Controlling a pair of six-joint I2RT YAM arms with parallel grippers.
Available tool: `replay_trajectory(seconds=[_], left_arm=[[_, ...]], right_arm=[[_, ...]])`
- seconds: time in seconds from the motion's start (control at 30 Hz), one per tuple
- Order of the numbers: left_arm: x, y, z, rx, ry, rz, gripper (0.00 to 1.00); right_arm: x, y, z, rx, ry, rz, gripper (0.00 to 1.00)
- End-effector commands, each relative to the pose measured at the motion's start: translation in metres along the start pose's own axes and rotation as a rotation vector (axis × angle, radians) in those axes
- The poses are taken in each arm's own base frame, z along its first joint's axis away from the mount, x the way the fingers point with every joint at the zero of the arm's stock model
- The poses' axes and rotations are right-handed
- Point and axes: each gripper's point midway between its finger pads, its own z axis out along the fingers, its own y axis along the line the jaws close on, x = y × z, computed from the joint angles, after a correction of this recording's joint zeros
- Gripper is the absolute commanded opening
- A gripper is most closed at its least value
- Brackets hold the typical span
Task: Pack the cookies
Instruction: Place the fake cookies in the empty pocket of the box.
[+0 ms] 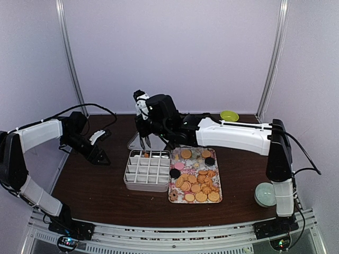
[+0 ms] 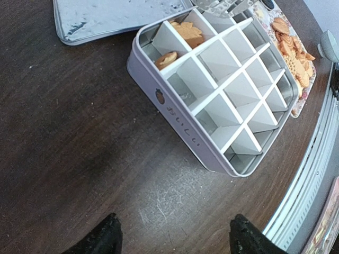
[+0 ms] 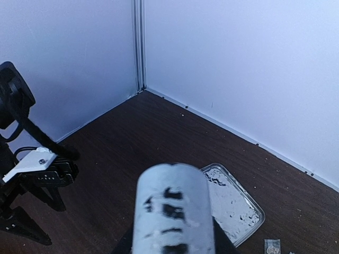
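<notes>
The cookies (image 1: 197,185), mostly golden with a few pink and dark ones, lie heaped on a floral tray (image 1: 218,180). Left of it stands a white divided tin (image 1: 127,177). Two golden cookies (image 2: 186,33) sit in its far compartments. My right gripper (image 1: 142,128) hangs over the tin's back left corner, shut on metal tongs (image 1: 144,142). The tongs' pale handle (image 3: 172,211) fills the right wrist view and hides the fingers. The tong tips (image 2: 225,6) hover above the tin. My left gripper (image 2: 177,241) stands open over bare table, left of the tin.
The tin's lid (image 1: 135,142) lies flat behind the tin. A green bowl (image 1: 229,115) stands at the back right, and a pale bowl (image 1: 265,194) sits by the right arm's base. White walls close the back and sides.
</notes>
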Motion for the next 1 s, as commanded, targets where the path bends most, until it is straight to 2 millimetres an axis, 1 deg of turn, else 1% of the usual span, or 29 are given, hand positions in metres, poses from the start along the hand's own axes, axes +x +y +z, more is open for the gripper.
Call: replay_trajectory(seconds=[0.0,0.1,0.2,0.27,0.3,0.33,0.37,0.4,0.53,0.57,0.7,0.83,0.97], left_arm=[[-0.014,-0.006,-0.012,0.0,-0.051,0.036,0.72],[-0.013,-0.007,-0.013,-0.002,-0.05,0.037,0.72],[-0.012,-0.007,-0.013,-0.006,-0.047,0.037,0.72],[-0.013,-0.007,-0.013,-0.005,-0.047,0.04,0.72],[-0.013,-0.007,-0.013,-0.004,-0.048,0.038,0.72],[-0.014,-0.007,-0.013,-0.002,-0.049,0.039,0.72],[-0.014,-0.006,-0.013,-0.002,-0.049,0.037,0.72],[-0.015,-0.006,-0.013,-0.001,-0.049,0.036,0.72],[-0.017,-0.006,-0.014,0.0,-0.052,0.037,0.72],[-0.018,-0.006,-0.014,-0.002,-0.054,0.038,0.72],[-0.019,-0.006,-0.015,-0.003,-0.056,0.04,0.72],[-0.02,-0.005,-0.015,-0.003,-0.056,0.034,0.72],[-0.022,-0.005,-0.016,-0.001,-0.06,0.029,0.72]], right_arm=[[-0.058,-0.01,-0.033,-0.003,-0.13,0.076,0.31],[-0.06,-0.014,-0.039,0.006,-0.127,0.08,0.28],[-0.061,-0.024,-0.056,0.022,-0.135,0.077,0.28],[-0.061,-0.033,-0.072,0.034,-0.136,0.075,0.28],[-0.056,-0.037,-0.079,0.041,-0.127,0.071,0.28],[-0.055,-0.043,-0.089,0.047,-0.124,0.074,0.28],[-0.053,-0.048,-0.103,0.047,-0.126,0.083,0.28],[-0.047,-0.054,-0.113,0.052,-0.118,0.09,0.28],[-0.004,-0.072,-0.15,0.066,-0.054,0.117,0.29],[0.013,-0.074,-0.158,0.07,-0.023,0.116,0.29],[0.049,-0.082,-0.19,0.076,0.031,0.148,0.3],[0.074,-0.085,-0.209,0.087,0.064,0.188,0.32],[0.086,-0.083,-0.215,0.09,0.074,0.205,0.32]])
